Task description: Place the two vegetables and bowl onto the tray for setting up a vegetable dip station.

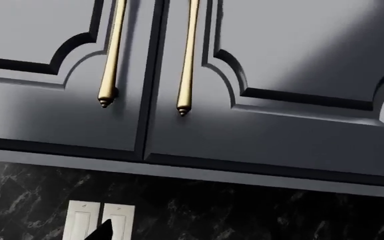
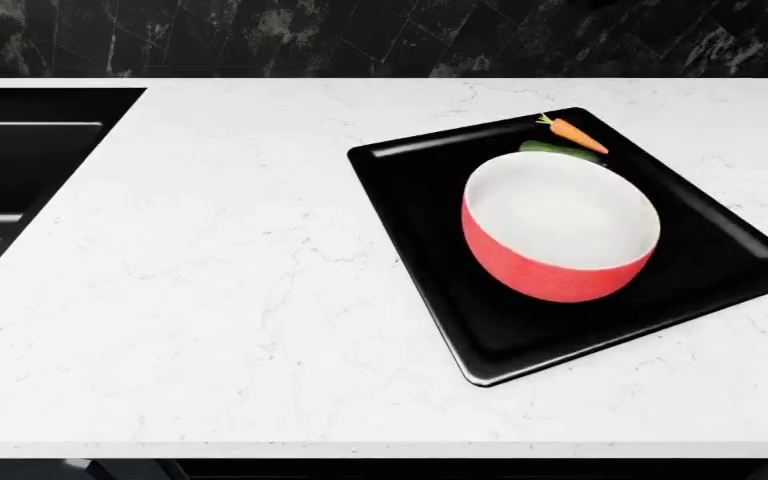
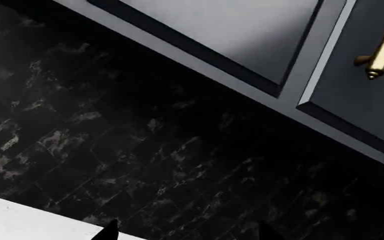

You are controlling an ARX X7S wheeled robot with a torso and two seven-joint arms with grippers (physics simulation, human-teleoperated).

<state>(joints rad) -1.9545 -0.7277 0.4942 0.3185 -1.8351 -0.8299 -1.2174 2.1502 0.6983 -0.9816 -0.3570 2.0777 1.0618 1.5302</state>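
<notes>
The white marble surface [image 2: 224, 280] carries the black tray [image 2: 418, 215] at about three o'clock in the head view. The red bowl [image 2: 560, 225], green vegetable [image 2: 555, 150] and carrot [image 2: 575, 132] all lie on the tray, both vegetables at the bowl's twelve o'clock. Neither claw is near; both wrist cameras face cabinets and the dark wall, showing only dark tips, so I cannot tell whether either is apart or together.

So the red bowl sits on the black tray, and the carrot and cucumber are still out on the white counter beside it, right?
Not quite. The bowl does sit on the tray, but the carrot and cucumber are not on the counter. The head view shows both lying on the tray, at its far corner just behind the bowl.
</notes>
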